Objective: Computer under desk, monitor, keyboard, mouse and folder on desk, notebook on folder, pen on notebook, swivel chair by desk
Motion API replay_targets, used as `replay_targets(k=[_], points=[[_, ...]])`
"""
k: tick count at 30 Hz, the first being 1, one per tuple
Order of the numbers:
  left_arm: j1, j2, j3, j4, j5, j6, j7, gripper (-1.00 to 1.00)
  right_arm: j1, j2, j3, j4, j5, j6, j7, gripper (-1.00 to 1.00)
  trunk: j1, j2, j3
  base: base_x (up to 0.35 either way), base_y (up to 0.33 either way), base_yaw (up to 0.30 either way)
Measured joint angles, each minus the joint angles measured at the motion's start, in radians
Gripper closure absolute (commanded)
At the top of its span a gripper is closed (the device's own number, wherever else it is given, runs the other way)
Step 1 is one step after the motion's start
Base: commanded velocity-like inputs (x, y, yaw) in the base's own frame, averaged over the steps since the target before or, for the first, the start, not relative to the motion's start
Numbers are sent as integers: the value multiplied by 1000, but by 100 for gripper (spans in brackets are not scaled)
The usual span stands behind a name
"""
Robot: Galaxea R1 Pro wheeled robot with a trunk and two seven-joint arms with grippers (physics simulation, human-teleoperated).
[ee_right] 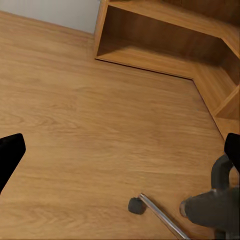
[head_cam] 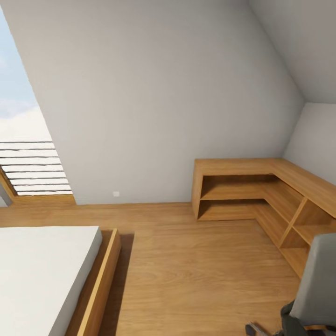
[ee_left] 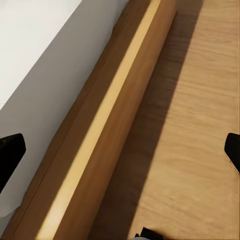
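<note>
**Both grippers wide apart, the left over the bed frame's edge, the right over bare floor**

The left gripper (ee_left: 120,150) hangs spread and empty beside the bed frame (ee_left: 107,125). The right gripper (ee_right: 120,155) is likewise spread, holding nothing, over the wood floor (ee_right: 90,110); the swivel chair (ee_right: 212,205) stands near the corner shelf unit (head_cam: 261,186).

Your left gripper (ee_left: 120,152) has its two dark fingertips (ee_left: 10,155) sitting at the far left and far right edges of the left wrist frame, about mid-height, spread wide with nothing between them. Your right gripper (ee_right: 120,152) looks the same in the right wrist frame: one black fingertip (ee_right: 10,155) at the left edge, the other at the right edge, jaws wide apart and empty. Both wrists are angled downward, each gripper hanging in the air and touching nothing.
</note>
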Motion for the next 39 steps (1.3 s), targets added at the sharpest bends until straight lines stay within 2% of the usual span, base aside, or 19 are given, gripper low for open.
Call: replay_targets(k=[39], points=[[0, 0, 0, 0, 0, 1, 0, -100, 0, 2, -6, -1, -5, 1, -4, -100, 0, 0, 0, 332, 0, 0]])
